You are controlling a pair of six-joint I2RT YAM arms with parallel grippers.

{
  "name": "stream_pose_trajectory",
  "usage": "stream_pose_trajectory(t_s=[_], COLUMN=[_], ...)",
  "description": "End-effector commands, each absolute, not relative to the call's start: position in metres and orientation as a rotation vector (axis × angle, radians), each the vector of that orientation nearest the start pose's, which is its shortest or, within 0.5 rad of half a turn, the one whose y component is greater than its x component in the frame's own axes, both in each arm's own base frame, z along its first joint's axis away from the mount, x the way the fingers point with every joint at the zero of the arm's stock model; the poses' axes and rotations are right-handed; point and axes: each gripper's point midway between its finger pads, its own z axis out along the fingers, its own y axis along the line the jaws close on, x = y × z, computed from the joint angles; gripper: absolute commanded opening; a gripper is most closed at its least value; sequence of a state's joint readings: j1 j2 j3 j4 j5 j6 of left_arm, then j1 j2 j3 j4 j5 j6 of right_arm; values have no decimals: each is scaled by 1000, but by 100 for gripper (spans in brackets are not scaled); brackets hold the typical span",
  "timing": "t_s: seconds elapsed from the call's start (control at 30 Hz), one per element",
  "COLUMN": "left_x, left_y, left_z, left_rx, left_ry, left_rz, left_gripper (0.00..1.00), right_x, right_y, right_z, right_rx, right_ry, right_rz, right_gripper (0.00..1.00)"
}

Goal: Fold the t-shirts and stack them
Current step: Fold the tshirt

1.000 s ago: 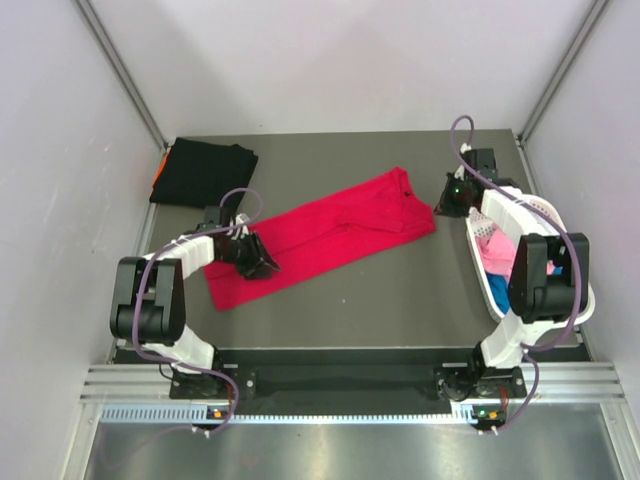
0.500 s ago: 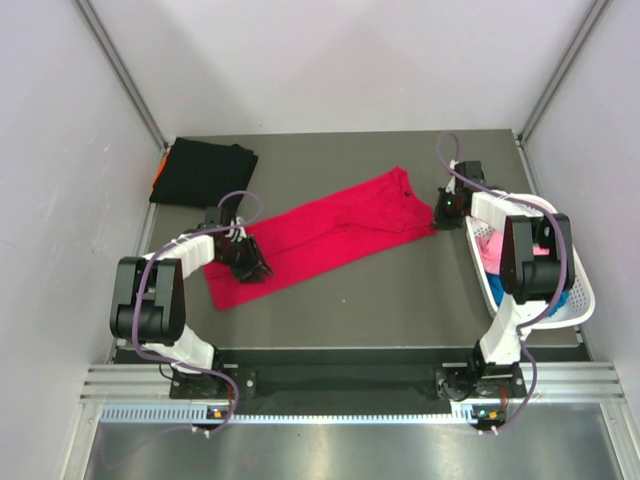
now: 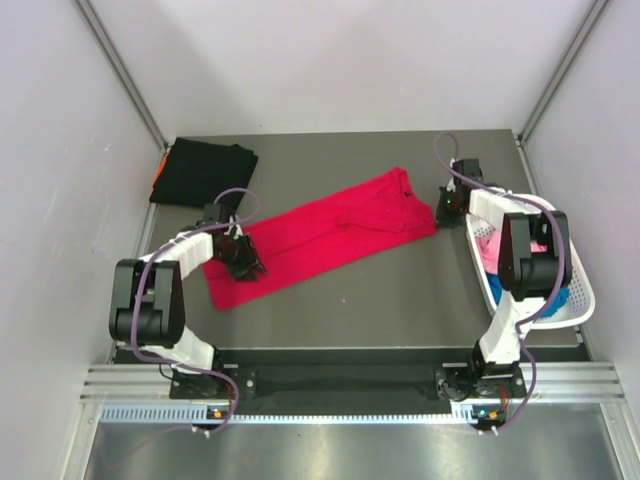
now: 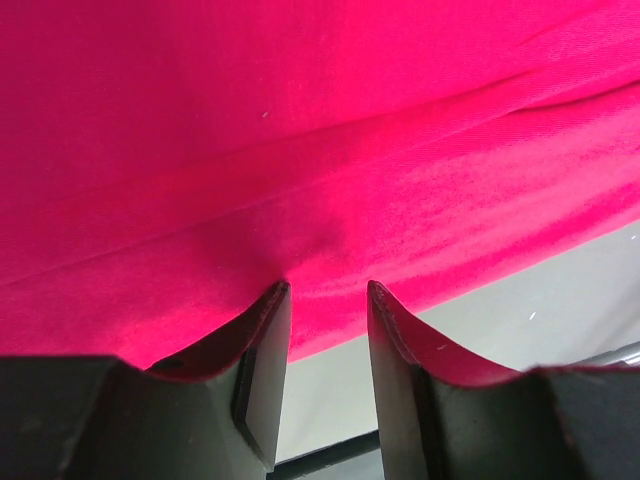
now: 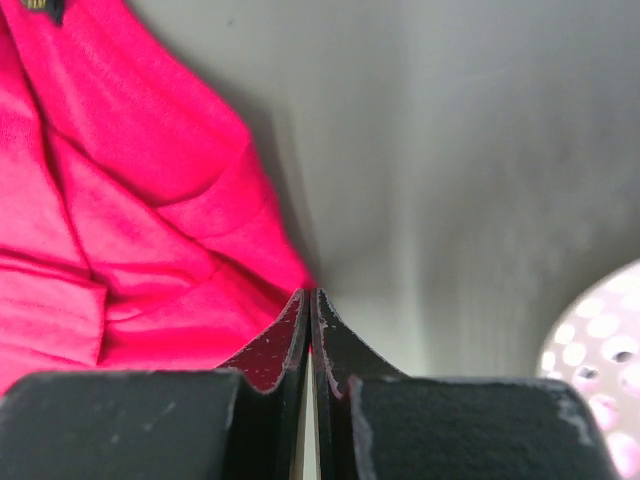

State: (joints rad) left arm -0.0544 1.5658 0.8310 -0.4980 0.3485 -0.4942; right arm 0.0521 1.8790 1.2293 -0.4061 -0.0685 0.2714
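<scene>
Red t-shirt (image 3: 330, 230) lies diagonally, lower-left end under the half-spread left gripper (image 3: 247, 265), upper-right corner at the pressed-together right gripper (image 3: 441, 213)

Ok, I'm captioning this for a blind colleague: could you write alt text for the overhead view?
A red t-shirt lies diagonally across a dark table, the left gripper on its near-left end, the right gripper at its far-right edge. A black t-shirt lies in the far-left corner; a white basket stands at the right.

Bright, even overhead light; wrist views slightly soft.
</scene>
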Motion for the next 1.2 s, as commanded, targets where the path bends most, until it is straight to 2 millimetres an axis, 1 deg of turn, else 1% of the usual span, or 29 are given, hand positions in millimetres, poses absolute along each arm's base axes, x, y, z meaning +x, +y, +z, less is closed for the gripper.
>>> stream_pose_trajectory(t_s=[0.0, 0.07, 0.1, 0.17, 0.2, 0.23, 0.27, 0.3, 0.37, 0.4, 0.43, 0.47, 0.5, 0.53, 0.57, 0.6, 0.63, 0.67, 0.7, 0.73, 0.8, 0.87, 0.9, 0.97, 1.17], left_x=[293, 299, 302, 306, 307, 307, 304, 304, 300, 299, 298, 296, 295, 293, 292, 290, 290, 289, 288, 287, 286, 287, 286, 287, 288], left_y=[-91, -96, -98, -105, -108, -111, -117, -120, -123, -125, -124, -123, -124, -125, -126, -129, -130, -130, -131, -131, -130, -130, -130, -129, -123], left_z=[56, 75, 89, 108, 119, 125, 130, 136, 135, 136, 135, 132, 138, 140, 141, 149, 150, 151, 154, 155, 156, 159, 161, 165, 167], left_rx=[-460, -420, -391, -349, -321, -305, -282, -259, -245, -227, -231, -237, -234, -234, -234, -230, -227, -227, -222, -217, -211, -205, -206, -208, -209], left_ry=[2729, 2694, 2654, 2603, 2566, 2548, 2535, 2508, 2510, 2507, 2509, 2512, 2491, 2480, 2463, 2438, 2428, 2420, 2408, 2403, 2399, 2396, 2397, 2391, 2392], left_rz=[-604, -652, -667, -729, -754, -785, -836, -865, -891, -911, -901, -894, -907, -917, -928, -951, -959, -964, -971, -974, -966, -960, -960, -949, -896], left_gripper=[42, 42, 43, 43, 43, 43, 44, 44, 44, 44, 45, 44, 45, 45, 45, 45, 45, 45, 45, 45, 45, 45, 45, 44, 44], right_x=[441, 441, 442, 438, 432, 428, 424, 413, 409, 400, 404, 402, 396, 398, 397, 394, 395, 396, 398, 405, 407, 406, 403, 404, 398], right_y=[37, 40, 41, 42, 43, 44, 46, 46, 49, 51, 53, 55, 57, 50, 49, 47, 45, 47, 48, 50, 54, 56, 57, 62, 62], right_z=[60, 71, 86, 97, 104, 106, 106, 103, 101, 96, 102, 103, 105, 106, 108, 106, 105, 106, 105, 108, 103, 99, 91, 89, 72], right_rx=[232, 256, 272, 325, 393, 427, 512, 561, 649, 730, 749, 772, 831, 874, 935, 967, 996, 1020, 1028, 1020, 1020, 1040, 1050, 1050, 1084], right_ry=[2534, 2524, 2493, 2475, 2458, 2455, 2442, 2438, 2400, 2386, 2338, 2314, 2284, 2241, 2209, 2196, 2173, 2155, 2146, 2118, 2117, 2125, 2138, 2134, 2150], right_rz=[140, 155, 165, 172, 193, 206, 233, 246, 287, 314, 343, 361, 394, 365, 375, 369, 362, 377, 379, 397, 399, 401, 393, 410, 369], right_gripper=[0, 1, 6, 13, 17, 19, 22, 25, 28, 29, 29, 29, 27, 26, 26, 26, 26, 26, 26, 26, 27, 27, 28, 28, 28])
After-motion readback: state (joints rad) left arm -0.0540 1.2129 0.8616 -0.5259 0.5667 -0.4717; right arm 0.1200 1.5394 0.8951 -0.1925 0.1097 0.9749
